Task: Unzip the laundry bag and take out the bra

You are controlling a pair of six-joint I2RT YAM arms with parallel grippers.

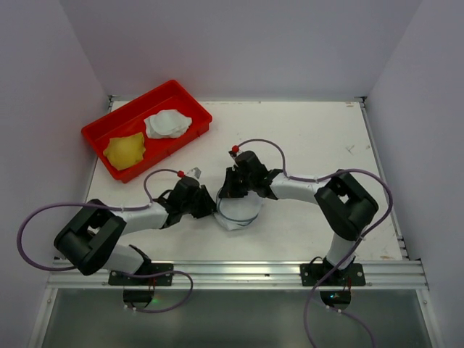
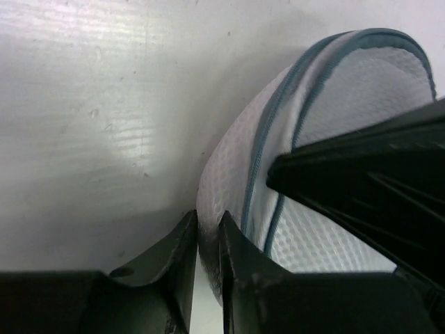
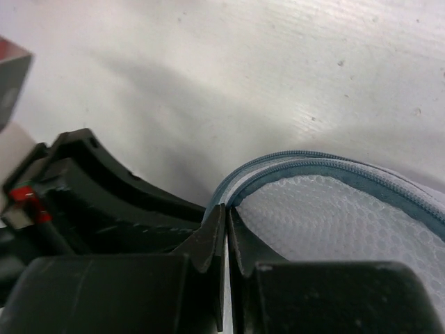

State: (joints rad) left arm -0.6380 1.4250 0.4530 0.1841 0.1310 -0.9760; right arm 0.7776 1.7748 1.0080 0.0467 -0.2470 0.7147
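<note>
The laundry bag (image 1: 240, 211) is a small round white mesh drum lying on the table between my two arms. Its blue-grey zip trim (image 3: 313, 163) runs round the lid. My left gripper (image 1: 212, 205) comes in from the left, and its jaws (image 2: 208, 226) are pinched on a fold of the bag's mesh side wall (image 2: 229, 181). My right gripper (image 1: 230, 192) reaches in from the right. It is shut (image 3: 227, 212) right at the zip trim, where the two zip tracks meet. The bra does not show; the mesh hides what is inside.
A red tray (image 1: 130, 105) stands at the back left with a yellow cloth item (image 1: 125, 150) and a white one (image 1: 167, 123) in it. The two gripper bodies sit close together over the bag. Walls close off the table's back and sides.
</note>
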